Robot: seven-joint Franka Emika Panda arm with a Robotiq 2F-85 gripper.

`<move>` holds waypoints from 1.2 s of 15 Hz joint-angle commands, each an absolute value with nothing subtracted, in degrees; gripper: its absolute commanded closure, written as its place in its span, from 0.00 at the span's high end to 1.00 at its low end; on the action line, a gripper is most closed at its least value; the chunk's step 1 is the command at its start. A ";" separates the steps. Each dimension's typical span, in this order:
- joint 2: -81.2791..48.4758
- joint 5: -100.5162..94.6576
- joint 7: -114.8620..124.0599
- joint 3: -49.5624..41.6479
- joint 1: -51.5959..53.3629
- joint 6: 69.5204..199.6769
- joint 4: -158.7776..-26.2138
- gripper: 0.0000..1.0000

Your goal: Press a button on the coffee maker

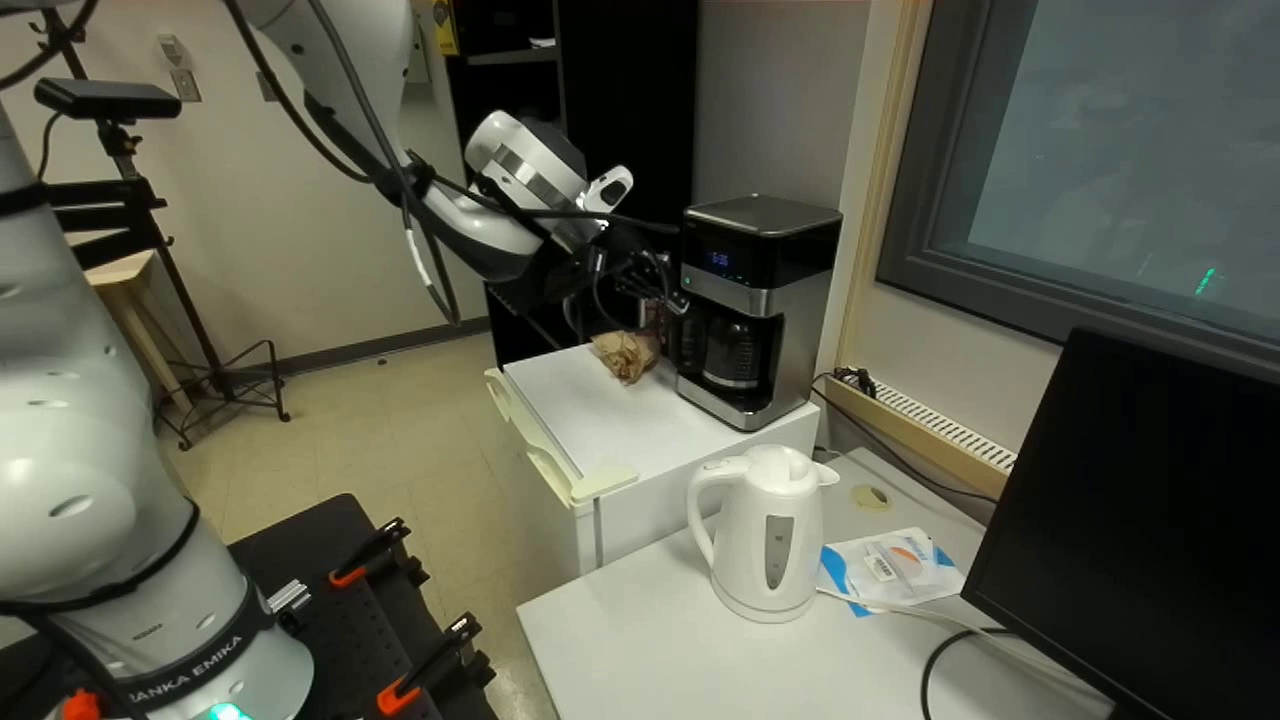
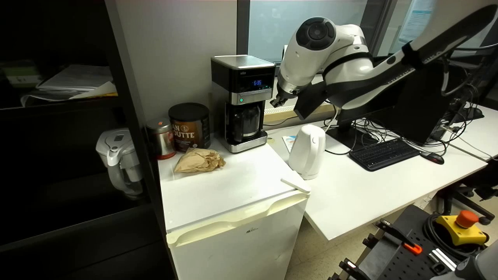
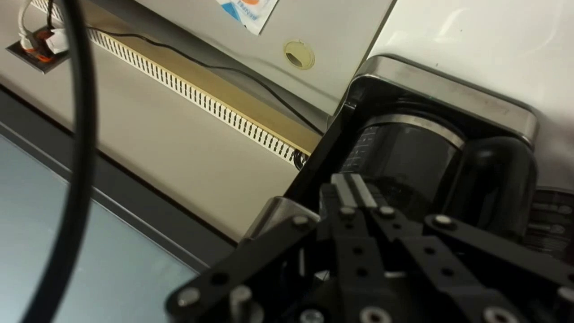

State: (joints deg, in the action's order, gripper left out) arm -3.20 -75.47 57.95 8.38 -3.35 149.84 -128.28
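Observation:
The coffee maker (image 1: 759, 245) is a boxy black and silver machine with a dark carafe. It stands on a white mini fridge. It also shows in an exterior view (image 2: 222, 79), with a lit blue clock and a small green light on its front panel. In the wrist view its silver base rim (image 3: 453, 96) and carafe fill the right. My gripper (image 1: 676, 303) is shut and empty in front of the panel's silver strip; it also shows in an exterior view (image 2: 277, 102). In the wrist view its fingertips (image 3: 354, 190) are together over the carafe. Contact cannot be told; the buttons are hidden there.
A white kettle (image 1: 765, 540) stands on the desk beside the fridge (image 2: 233, 194). A crumpled paper bag (image 2: 200, 160), a coffee can (image 2: 189, 128) and a metal canister (image 2: 161, 140) are beside the coffee maker. A monitor (image 1: 1150, 520) stands on the desk. A black cable crosses the wrist view.

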 commanded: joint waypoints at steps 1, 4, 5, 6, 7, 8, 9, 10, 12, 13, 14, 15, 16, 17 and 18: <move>-7.85 -81.49 64.75 8.03 -3.31 150.45 -123.00 0.00; -10.03 -84.83 68.74 7.74 -3.39 150.04 -120.25 0.00; -10.68 -85.73 69.86 7.65 -3.44 149.96 -119.46 0.00; -11.27 -86.43 70.77 7.52 -3.53 149.97 -118.71 0.00; -11.78 -87.07 71.64 7.41 -3.55 149.85 -118.10 0.00; -12.33 -87.57 72.26 7.31 -3.59 149.65 -117.40 0.00; -12.79 -87.85 72.77 7.22 -3.66 149.65 -116.93 0.00; -13.21 -88.28 73.35 7.09 -3.73 149.61 -116.40 0.00; -14.00 -88.81 74.03 6.85 -3.87 149.52 -115.53 0.00; -14.29 -89.10 74.44 6.78 -3.99 149.50 -115.13 0.00; -14.53 -89.20 74.61 6.73 -4.11 149.47 -114.81 0.00; -14.72 -89.36 74.86 6.67 -4.23 149.49 -114.53 0.00; -14.97 -89.55 75.25 6.59 -4.31 149.54 -114.14 0.00; -15.18 -89.65 75.53 6.53 -4.40 149.67 -113.82 0.00; -15.43 -89.83 75.80 6.47 -4.45 149.79 -113.51 0.00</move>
